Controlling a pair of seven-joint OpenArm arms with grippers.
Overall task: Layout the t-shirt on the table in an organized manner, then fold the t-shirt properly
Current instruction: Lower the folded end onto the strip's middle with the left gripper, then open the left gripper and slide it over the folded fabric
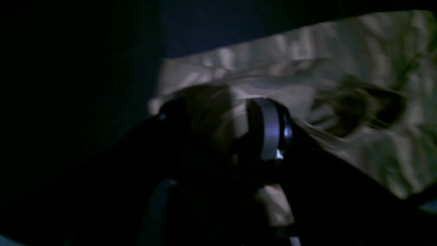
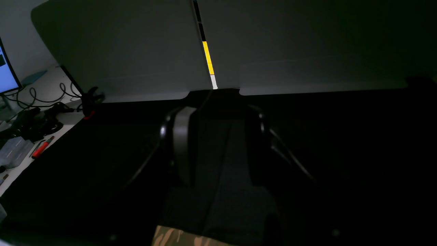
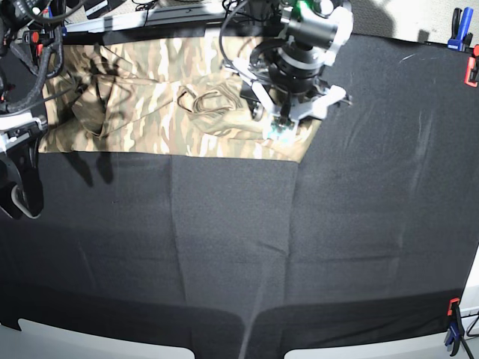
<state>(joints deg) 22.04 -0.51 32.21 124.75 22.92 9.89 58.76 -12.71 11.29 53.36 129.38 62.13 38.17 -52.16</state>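
Observation:
The camouflage t-shirt (image 3: 150,112) lies spread along the far edge of the black table (image 3: 337,224), with its round neckline (image 3: 206,101) facing up and some wrinkles at its left. My left gripper (image 3: 274,126) is above the shirt's near right corner. In the left wrist view its fingers (image 1: 269,126) stand apart, open, with a hump of the t-shirt (image 1: 341,68) between them. My right gripper (image 2: 220,147) hangs open and empty over the table's left side, away from most of the shirt. A strip of the t-shirt (image 2: 177,237) shows at that view's bottom edge.
Blue and red clamps (image 3: 458,19) grip the table's far right corner, and another clamp (image 3: 453,329) holds the near right. White boards (image 2: 119,51) with a yellow tape strip (image 2: 208,58) lie beyond the cloth. A monitor (image 2: 5,68), cables and a red tool (image 2: 42,147) sit beside the table.

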